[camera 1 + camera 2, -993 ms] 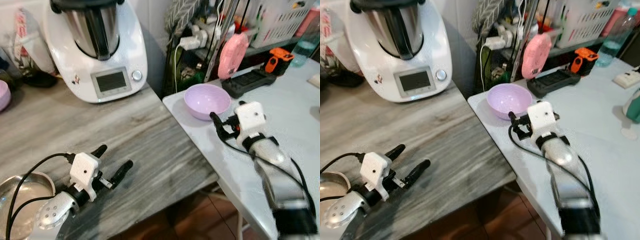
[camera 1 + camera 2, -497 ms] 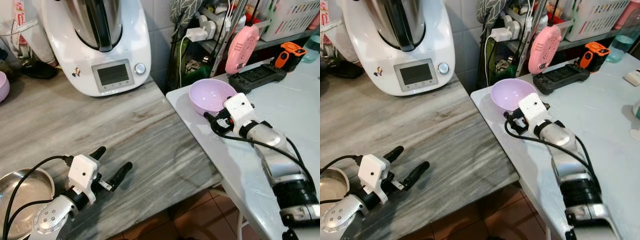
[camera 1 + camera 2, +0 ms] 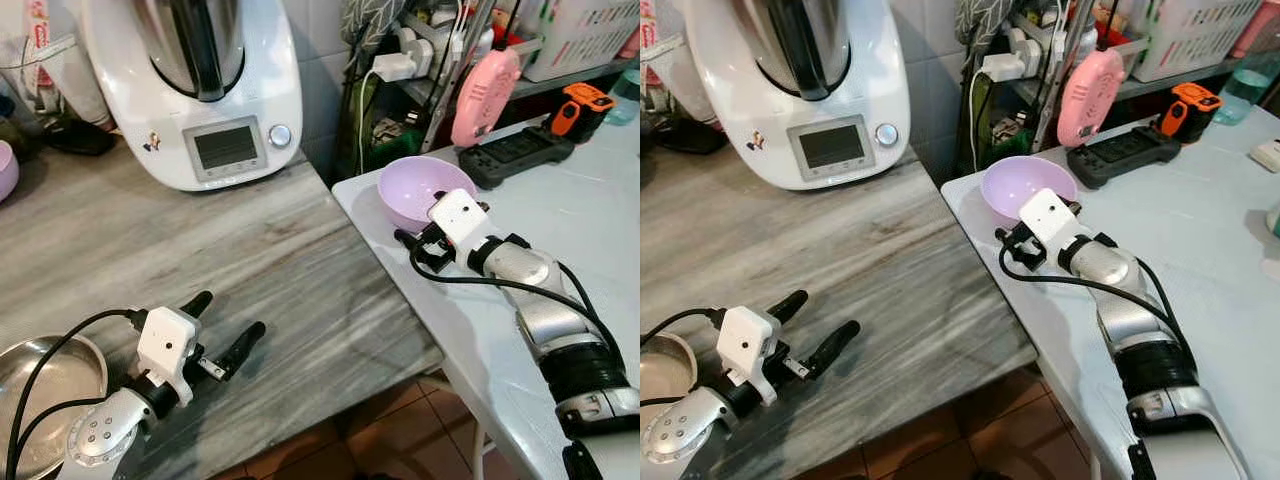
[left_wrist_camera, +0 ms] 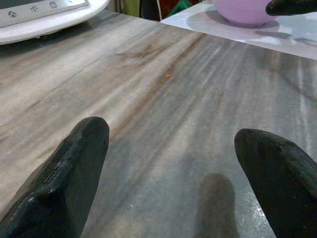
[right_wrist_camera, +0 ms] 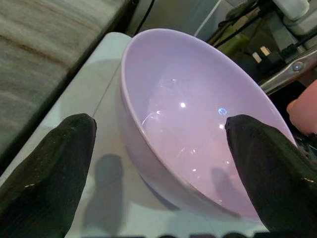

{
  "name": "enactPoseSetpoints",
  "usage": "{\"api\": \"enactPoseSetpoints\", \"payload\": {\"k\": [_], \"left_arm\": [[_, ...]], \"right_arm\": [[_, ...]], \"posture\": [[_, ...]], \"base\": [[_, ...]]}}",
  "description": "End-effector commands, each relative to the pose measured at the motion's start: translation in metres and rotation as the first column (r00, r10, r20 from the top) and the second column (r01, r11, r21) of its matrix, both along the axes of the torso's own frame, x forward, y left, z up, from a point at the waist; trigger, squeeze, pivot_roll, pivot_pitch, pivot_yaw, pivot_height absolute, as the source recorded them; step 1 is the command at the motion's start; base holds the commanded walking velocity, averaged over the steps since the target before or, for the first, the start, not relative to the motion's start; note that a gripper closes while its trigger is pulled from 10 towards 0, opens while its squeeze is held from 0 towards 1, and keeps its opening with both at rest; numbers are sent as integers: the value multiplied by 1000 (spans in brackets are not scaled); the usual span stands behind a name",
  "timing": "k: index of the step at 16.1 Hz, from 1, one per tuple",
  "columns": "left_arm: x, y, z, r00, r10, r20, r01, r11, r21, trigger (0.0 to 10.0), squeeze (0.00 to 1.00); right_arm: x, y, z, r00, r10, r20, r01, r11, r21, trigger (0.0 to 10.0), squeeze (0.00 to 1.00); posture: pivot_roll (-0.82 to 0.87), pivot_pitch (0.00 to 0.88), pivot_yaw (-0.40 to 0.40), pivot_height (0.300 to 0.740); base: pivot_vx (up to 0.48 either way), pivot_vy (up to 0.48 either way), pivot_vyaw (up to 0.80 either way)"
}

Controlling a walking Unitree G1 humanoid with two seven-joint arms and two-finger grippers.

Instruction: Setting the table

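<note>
A lilac bowl (image 3: 415, 185) stands upright near the corner of the white table (image 3: 600, 230). My right gripper (image 3: 418, 228) is open at the bowl's near side. In the right wrist view the bowl (image 5: 198, 124) lies just ahead of the two spread fingers (image 5: 54, 163), and nothing is held. My left gripper (image 3: 232, 313) rests low over the grey wood-grain counter (image 3: 150, 240), open and empty. The left wrist view looks across the counter (image 4: 163, 89) towards the bowl (image 4: 242, 10).
A white kitchen machine (image 3: 200, 90) stands at the back of the counter. A steel bowl (image 3: 40, 385) sits by my left arm. Behind the lilac bowl are a pink device (image 3: 485, 85), a black tray (image 3: 510, 155) and an orange tool (image 3: 580, 105). Tiled floor (image 3: 340, 450) lies below.
My right gripper has moved forward and to the left, up to the bowl's near side. The camera shifted a little. The left arm has stayed put.
</note>
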State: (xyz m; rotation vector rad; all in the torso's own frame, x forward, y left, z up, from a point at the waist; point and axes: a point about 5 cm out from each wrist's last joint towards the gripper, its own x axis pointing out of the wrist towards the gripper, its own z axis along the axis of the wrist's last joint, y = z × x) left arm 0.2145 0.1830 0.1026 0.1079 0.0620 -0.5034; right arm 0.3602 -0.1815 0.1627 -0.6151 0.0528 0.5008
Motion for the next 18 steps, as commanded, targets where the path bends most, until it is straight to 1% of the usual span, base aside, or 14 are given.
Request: {"api": "enactPoseSetpoints", "payload": {"k": [1, 3, 4, 5, 6, 9, 11, 15, 18], "left_arm": [[-1, 0, 1, 1000, 7, 0, -7, 1000, 0, 10000, 0], [0, -1, 1, 1000, 6, -3, -6, 1000, -2, 10000, 0], [0, -2, 1, 1000, 7, -5, -7, 1000, -3, 10000, 0], [0, -2, 1, 1000, 7, -6, -7, 1000, -4, 10000, 0], [0, -2, 1, 1000, 7, -8, -7, 1000, -4, 10000, 0], [-1, -3, 2, 1000, -4, -3, 4, 1000, -19, 10000, 0], [-3, -7, 7, 998, -57, 24, 58, 997, -46, 10000, 0], [-4, -11, 13, 992, -121, 37, 124, 989, -83, 10000, 0], [-3, -12, 13, 992, -123, 39, 126, 988, -88, 10000, 0]], "right_arm": [[3, -4, 4, 1000, 3, 18, -3, 999, -46, 10000, 1000], [3, -4, 2, 1000, 13, 14, -12, 998, -57, 10000, 1000], [4, -6, 0, 1000, 12, 11, -11, 998, -64, 10000, 0], [5, -8, -2, 1000, 5, 10, -4, 997, -73, 3451, 0], [6, -10, -3, 1000, -2, 11, 3, 997, -83, 0, 0], [7, -14, -5, 1000, -7, 14, 8, 994, -105, 0, 0], [8, -14, -5, 1000, -4, 22, 6, 993, -116, 0, 0], [9, -16, -5, 999, 1, 34, 4, 991, -134, 0, 0], [9, -19, -5, 999, 5, 43, 2, 988, -153, 0, 0]], "posture": [[65, 148, 12, 740], [65, 149, 12, 740], [66, 149, 11, 740], [67, 148, 11, 740], [70, 147, 10, 740], [71, 143, 9, 740], [69, 140, 5, 740], [67, 133, 1, 740], [67, 126, 1, 740]], "base": [[0, 0, 0], [0, 0, 0], [0, 0, 0], [0, 0, 0], [0, 0, 0], [0, 0, 0], [0, 0, 0], [0, 0, 0], [0, 0, 0]]}}
